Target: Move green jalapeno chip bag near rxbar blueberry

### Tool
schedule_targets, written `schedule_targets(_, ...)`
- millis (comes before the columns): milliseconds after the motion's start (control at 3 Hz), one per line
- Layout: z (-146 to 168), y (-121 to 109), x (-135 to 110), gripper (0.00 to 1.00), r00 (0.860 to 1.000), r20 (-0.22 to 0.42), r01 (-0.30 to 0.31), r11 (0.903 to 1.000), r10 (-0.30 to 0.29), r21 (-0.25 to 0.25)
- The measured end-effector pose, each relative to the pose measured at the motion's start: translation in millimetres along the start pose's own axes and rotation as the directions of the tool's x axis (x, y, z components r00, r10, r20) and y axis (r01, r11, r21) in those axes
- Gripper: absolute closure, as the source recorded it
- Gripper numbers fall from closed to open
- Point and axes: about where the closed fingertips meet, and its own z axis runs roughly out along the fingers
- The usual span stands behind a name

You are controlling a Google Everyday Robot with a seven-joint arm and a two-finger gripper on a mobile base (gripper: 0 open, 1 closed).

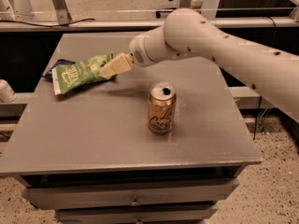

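The green jalapeno chip bag lies on the grey table at the left, its white seam toward the front left. The rxbar blueberry is a dark navy wrapper that peeks out from under the bag's far left end, mostly hidden. My gripper comes in from the right on a thick white arm, and its cream tip rests at the bag's right end.
A tan-gold drink can stands upright at the table's middle, below the arm. The grey table has drawers under its front edge. A white object sits off the table's left side. Metal frames stand behind.
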Motion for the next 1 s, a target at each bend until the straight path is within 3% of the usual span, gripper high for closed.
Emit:
schedule_targets(333, -31, -15, -5, 0.00, 1.000, 0.005, 0.029, 0.9995, -0.029, 0.016)
schedule_targets(1000, -115, -56, -3, 0.00, 0.996, 0.009, 0.093, 0.9956, -0.093, -0.010)
